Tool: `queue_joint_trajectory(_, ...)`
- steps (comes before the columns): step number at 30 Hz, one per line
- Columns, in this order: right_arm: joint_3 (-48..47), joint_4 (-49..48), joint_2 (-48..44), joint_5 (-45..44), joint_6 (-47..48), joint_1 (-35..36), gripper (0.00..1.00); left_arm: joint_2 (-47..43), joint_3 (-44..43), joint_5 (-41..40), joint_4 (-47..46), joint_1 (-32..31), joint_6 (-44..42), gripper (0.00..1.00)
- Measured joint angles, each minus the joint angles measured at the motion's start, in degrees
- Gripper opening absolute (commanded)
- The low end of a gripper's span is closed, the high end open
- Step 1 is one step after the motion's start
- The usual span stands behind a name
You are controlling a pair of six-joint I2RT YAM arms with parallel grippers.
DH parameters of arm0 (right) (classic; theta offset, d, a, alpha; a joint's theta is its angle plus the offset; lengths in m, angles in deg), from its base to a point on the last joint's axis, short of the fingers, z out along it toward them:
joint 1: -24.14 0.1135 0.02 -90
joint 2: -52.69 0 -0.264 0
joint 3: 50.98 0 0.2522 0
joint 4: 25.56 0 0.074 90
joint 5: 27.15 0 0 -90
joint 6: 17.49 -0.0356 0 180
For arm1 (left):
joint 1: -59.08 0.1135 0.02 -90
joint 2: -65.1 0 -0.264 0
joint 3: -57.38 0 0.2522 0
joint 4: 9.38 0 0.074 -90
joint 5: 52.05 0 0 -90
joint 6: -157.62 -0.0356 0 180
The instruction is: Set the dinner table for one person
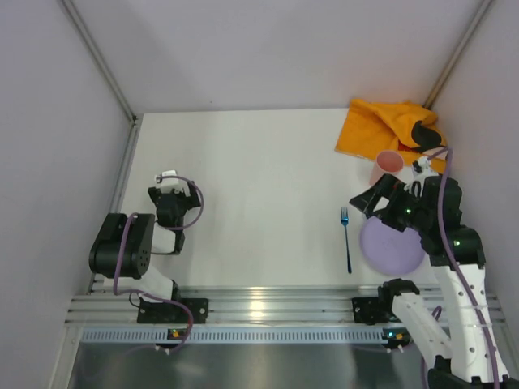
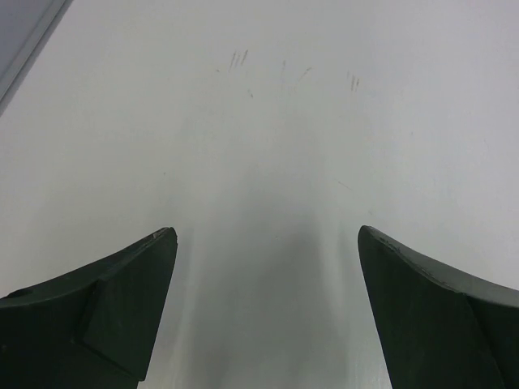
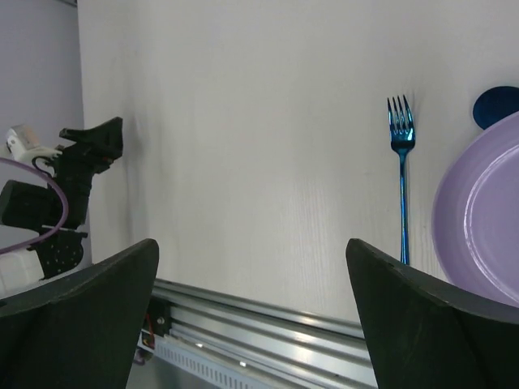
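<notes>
The large white matte rectangular surface [image 1: 259, 170] fills the middle of the top view, with a silver ridged metal rail [image 1: 268, 308] along its 6 o'clock edge, where both arms are bolted.

The left hand [image 2: 268, 237] sits toward 9 o'clock. Its dark fingers are spread wide with nothing between them, only bare surface marked by a few faint scratches.

The right hand [image 3: 251, 247] hangs toward 3 o'clock, fingers also wide apart and holding nothing.

A round lilac plate [image 1: 389, 247] lies at about 4 o'clock (the right arm covers part of it from above). A shiny blue metal fork [image 1: 346, 239] lies just beside the plate on its 9 o'clock side, not touching it, with its tines pointing to 12 o'clock.

A crumpled orange cloth [image 1: 385, 126] lies at 1 o'clock, near the far corner. A small pink cup [image 1: 388, 162] stands at the cloth's 6 o'clock edge, close to the right hand.
</notes>
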Motion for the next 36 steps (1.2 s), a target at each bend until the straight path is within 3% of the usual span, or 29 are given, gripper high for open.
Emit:
queue_joint_trajectory(10,-0.48,3.52,5.68,4.61,4.57,1.29,1.0,0.0,0.0,2.03,0.0,0.0,-1.01,0.98)
queue_joint_trajectory(17,-10.62,7.26,17.97,2.47,7.65,4.81,1.0,-1.53,-0.68,0.85,2.54,-0.63,-1.33,0.98)
queue_joint_trajectory(20,-19.93,8.22,28.74,2.14,8.04,6.8,1.0,-8.96,-4.61,-1.01,15.37,-1.64,-0.09,0.99)
queue_joint_trajectory(25,-37.13,8.85,49.07,-0.55,8.98,8.44,1.0,-16.81,-22.38,-0.26,37.48,-1.95,5.03,0.98)
queue_joint_trajectory(30,-54.36,9.88,67.56,-6.51,9.51,7.78,1.0,-20.83,-30.21,-0.76,48.81,-3.28,10.01,0.99)
queue_joint_trajectory(36,-79.01,9.99,90.42,-12.9,9.53,5.86,1.0,-16.39,-31.04,0.7,55.1,-3.82,14.38,0.99)
